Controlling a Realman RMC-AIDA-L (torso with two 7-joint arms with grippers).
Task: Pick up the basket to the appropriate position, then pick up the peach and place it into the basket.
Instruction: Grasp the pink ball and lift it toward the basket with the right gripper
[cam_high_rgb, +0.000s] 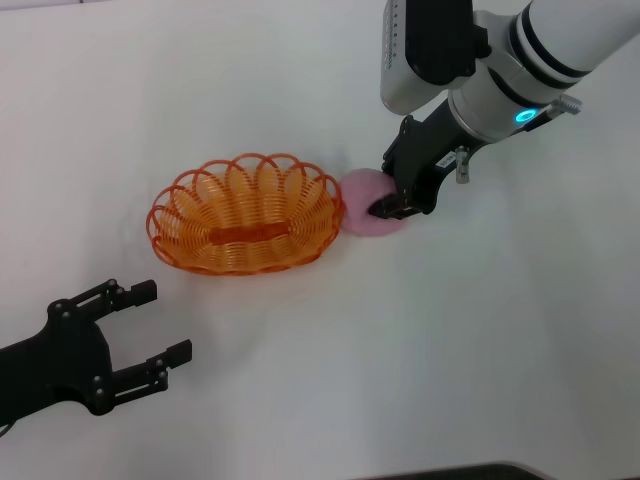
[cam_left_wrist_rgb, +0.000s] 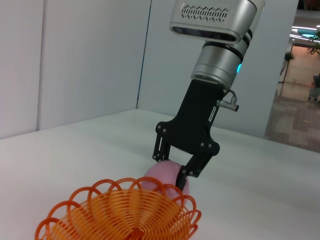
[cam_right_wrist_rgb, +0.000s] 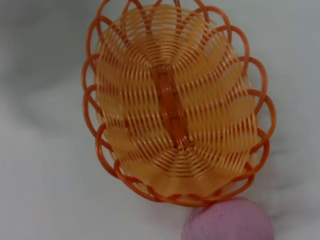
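Note:
The orange wire basket (cam_high_rgb: 243, 214) stands on the white table, left of centre. It also shows in the left wrist view (cam_left_wrist_rgb: 122, 215) and the right wrist view (cam_right_wrist_rgb: 175, 100). It is empty. The pink peach (cam_high_rgb: 365, 218) lies on the table against the basket's right rim; it also shows in the left wrist view (cam_left_wrist_rgb: 162, 176) and the right wrist view (cam_right_wrist_rgb: 228, 222). My right gripper (cam_high_rgb: 390, 208) comes down on the peach's right side, its fingers (cam_left_wrist_rgb: 184, 179) closed against it. My left gripper (cam_high_rgb: 170, 320) is open and empty at the front left, apart from the basket.
The white table (cam_high_rgb: 480, 350) stretches around the basket and peach. A pale wall stands behind the table in the left wrist view (cam_left_wrist_rgb: 75, 60). No other objects show.

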